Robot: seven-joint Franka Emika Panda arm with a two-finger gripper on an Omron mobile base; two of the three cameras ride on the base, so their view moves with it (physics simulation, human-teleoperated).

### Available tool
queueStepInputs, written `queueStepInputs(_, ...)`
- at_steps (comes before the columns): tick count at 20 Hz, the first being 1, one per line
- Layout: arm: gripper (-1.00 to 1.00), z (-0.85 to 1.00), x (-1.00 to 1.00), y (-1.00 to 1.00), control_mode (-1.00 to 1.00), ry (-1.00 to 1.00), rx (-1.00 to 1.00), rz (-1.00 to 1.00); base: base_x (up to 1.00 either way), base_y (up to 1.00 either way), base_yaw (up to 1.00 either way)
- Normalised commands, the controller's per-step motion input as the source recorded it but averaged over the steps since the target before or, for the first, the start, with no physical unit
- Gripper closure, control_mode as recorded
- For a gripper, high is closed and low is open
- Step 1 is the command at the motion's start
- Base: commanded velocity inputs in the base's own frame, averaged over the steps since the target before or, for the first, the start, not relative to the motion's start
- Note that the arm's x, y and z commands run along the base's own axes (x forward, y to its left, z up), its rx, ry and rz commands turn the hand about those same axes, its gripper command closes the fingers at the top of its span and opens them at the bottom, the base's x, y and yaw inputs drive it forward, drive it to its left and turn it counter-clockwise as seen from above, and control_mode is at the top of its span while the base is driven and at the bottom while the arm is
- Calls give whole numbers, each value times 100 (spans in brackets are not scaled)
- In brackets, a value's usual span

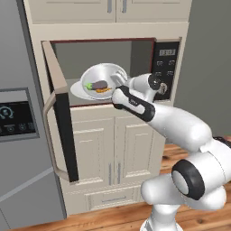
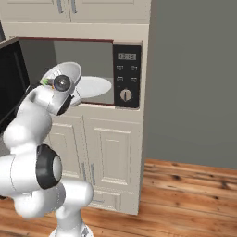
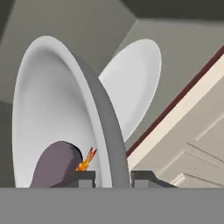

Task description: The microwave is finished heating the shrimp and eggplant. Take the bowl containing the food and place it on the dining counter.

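The microwave (image 1: 165, 67) stands with its door (image 1: 63, 122) swung open to the left. My gripper (image 1: 119, 79) is shut on the right rim of the grey bowl (image 1: 104, 76), which hangs tilted just above the white turntable plate (image 1: 77, 92) at the cavity mouth. Inside the bowl lie the dark purple eggplant (image 1: 100, 84) and the orange shrimp (image 1: 104, 90). The hand view shows the bowl (image 3: 52, 109) edge-on, its rim pinched in my gripper (image 3: 113, 178), with the eggplant (image 3: 54, 168) and shrimp (image 3: 87, 159) low inside. In the right base view my wrist partly covers the bowl (image 2: 65, 71). The dining counter is out of view.
The grey fridge (image 1: 18, 117) stands close on the left, beside the open door's long handle (image 1: 48, 131). Cream cabinets (image 1: 113, 153) lie below the microwave, its black button panel (image 2: 127, 76) to the right. Wooden floor (image 2: 190, 185) and a grey wall (image 2: 194, 78) lie on the right.
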Motion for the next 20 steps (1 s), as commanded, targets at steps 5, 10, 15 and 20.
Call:
queueStepInputs(5, 100, 98, -100, 0, -100, 14, 20, 0, 0, 0, 0)
queueStepInputs(10, 100, 49, -100, -11, -100, 28, 9, 1, 0, 0, 0)
queueStepInputs(15, 100, -3, -100, -47, -100, 25, -2, 1, 0, 0, 0)
queueStepInputs(20, 100, -12, -50, -34, -100, 5, -2, -1, 0, 0, 0)
